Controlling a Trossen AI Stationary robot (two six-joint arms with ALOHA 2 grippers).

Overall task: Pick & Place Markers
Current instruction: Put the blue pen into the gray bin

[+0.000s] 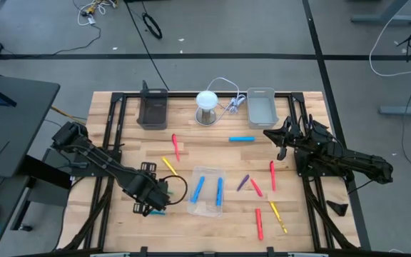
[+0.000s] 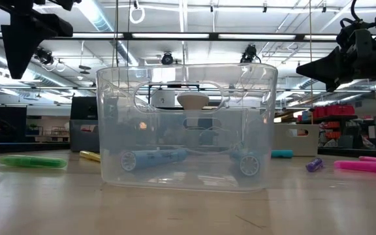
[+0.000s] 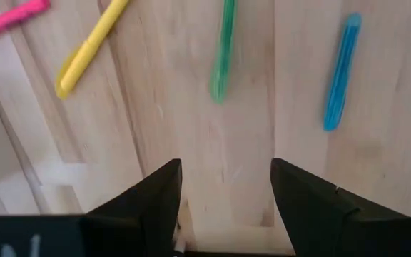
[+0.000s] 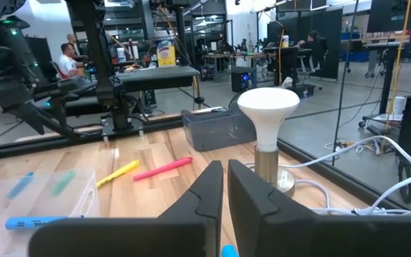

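Markers lie scattered on the wooden table: red (image 1: 175,146), yellow (image 1: 169,165), blue (image 1: 241,138), purple (image 1: 242,182) and more red and yellow ones near the right. Two blue markers (image 1: 198,187) lie flat in the clear tray (image 1: 207,205). My left gripper (image 1: 153,198) hangs open above the table near the near left, just left of the clear tray. A green marker (image 3: 223,50) lies on the wood ahead of its fingers, untouched. My right gripper (image 4: 225,196) is shut and empty, raised beside the grey tray (image 1: 260,107).
A black tray (image 1: 153,108) and the grey tray stand at the far edge with a white lamp (image 1: 207,106) and its cable between them. The clear tray (image 2: 187,130) sits mid-table near the near edge. Bare wood shows left of the clear tray.
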